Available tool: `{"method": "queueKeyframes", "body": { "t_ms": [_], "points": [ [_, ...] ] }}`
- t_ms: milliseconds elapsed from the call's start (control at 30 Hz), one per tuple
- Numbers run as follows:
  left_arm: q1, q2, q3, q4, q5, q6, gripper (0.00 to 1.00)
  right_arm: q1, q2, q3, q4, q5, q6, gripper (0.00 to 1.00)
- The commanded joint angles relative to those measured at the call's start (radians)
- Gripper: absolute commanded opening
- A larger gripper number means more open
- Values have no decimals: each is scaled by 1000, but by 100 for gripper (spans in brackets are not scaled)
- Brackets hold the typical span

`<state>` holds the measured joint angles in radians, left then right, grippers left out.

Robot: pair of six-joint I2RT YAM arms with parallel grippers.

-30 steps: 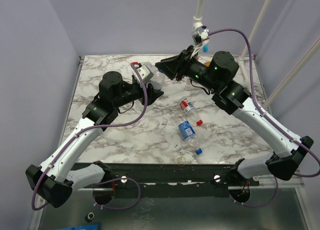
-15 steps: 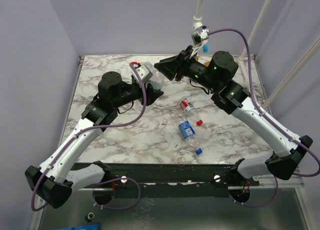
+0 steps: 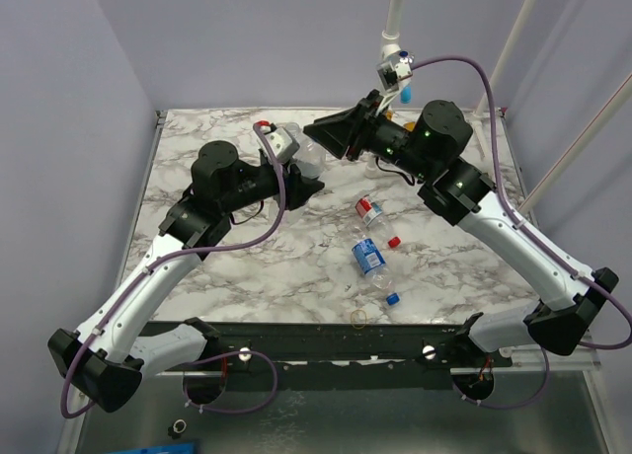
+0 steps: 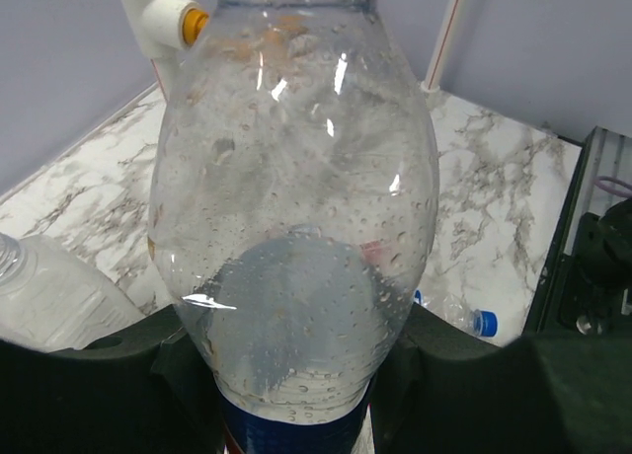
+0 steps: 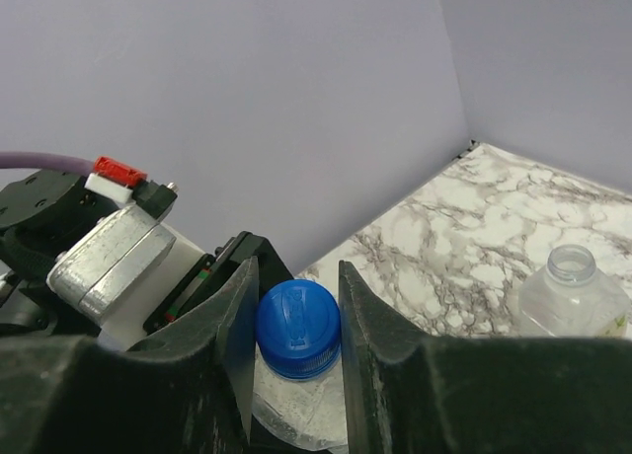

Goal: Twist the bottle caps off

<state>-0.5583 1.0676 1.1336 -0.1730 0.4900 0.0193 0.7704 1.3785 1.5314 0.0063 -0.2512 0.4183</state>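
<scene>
My left gripper (image 4: 296, 400) is shut on the lower body of a clear bottle (image 4: 296, 197) with a blue label (image 4: 296, 432), holding it off the table. The same held bottle (image 3: 308, 154) shows in the top view between the two grippers. My right gripper (image 5: 297, 298) is shut on this bottle's blue cap (image 5: 298, 328), one finger against each side. In the top view the right gripper (image 3: 321, 135) meets the left gripper (image 3: 300, 176) over the back middle of the table.
A red-label bottle (image 3: 369, 211) with its red cap on, a blue-label bottle (image 3: 369, 259) with its blue cap (image 3: 393, 298) on and a yellowish rubber band (image 3: 358, 317) lie on the marble table (image 3: 197, 138). An uncapped clear bottle (image 5: 573, 298) stands behind.
The right gripper's jaws have closed in on the blue cap. The left gripper keeps its hold on the bottle, and both arms have barely shifted.
</scene>
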Motion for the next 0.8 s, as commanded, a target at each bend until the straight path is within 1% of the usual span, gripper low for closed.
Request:
{"method": "queueKeyframes", "body": {
  "t_ms": [0, 200, 333, 400, 500, 600, 633, 667, 700, 733, 767],
  "points": [
    [-4, -16, 65, 27, 161, -68, 19, 3, -48, -1, 83, -156, -45, 0],
    [-5, -13, 108, 42, 399, -200, 19, 2, -143, -106, 273, -494, -65, 0],
    [-5, -4, 126, 58, 547, -277, 19, 3, -154, -97, 276, -705, -80, 1],
    [-4, 0, 132, 64, 589, -300, 19, 2, -152, -83, 255, -790, -93, 0],
    [-5, 2, 136, 67, 605, -308, 19, 1, -150, -65, 212, -829, -117, 0],
    [-5, 3, 137, 67, 597, -299, 19, 1, -157, -55, 148, -760, -165, 1],
    [-5, 2, 137, 67, 587, -295, 19, 2, -162, -54, 133, -722, -178, 8],
    [-5, 2, 134, 67, 575, -287, 19, 1, -165, -49, 115, -646, -189, 25],
    [-4, 0, 130, 66, 555, -276, 19, 1, -168, -41, 91, -562, -189, 50],
    [-5, -2, 125, 61, 524, -255, 19, 1, -166, -29, 71, -443, -190, 66],
    [-4, -5, 119, 50, 492, -228, 19, 2, -164, -20, 52, -341, -191, 80]
  ]
}}
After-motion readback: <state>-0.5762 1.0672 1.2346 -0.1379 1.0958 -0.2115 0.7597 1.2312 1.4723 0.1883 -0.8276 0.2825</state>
